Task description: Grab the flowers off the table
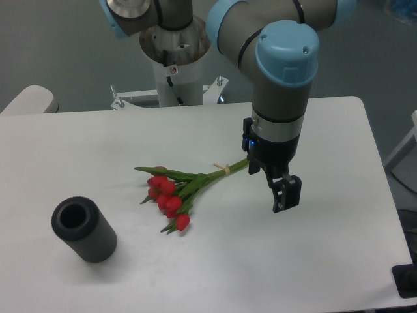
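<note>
The flowers [174, 193], a small bunch of red tulips with green stems and a pale band, lie flat on the white table [339, 261] near its middle. The blooms point front-left and the stem ends point right, toward the arm. My gripper [285, 194] hangs from the arm just right of the stem ends, well above the table and pointing down. It holds nothing. I see it nearly edge-on, with a narrow gap showing between the black fingers [277, 195]. The stem ends run behind the gripper's body.
A black ribbed cylinder [83, 229] stands upright at the front left of the table. The arm's base [174, 62] stands at the back edge. A pale chair back [29, 101] shows at the far left.
</note>
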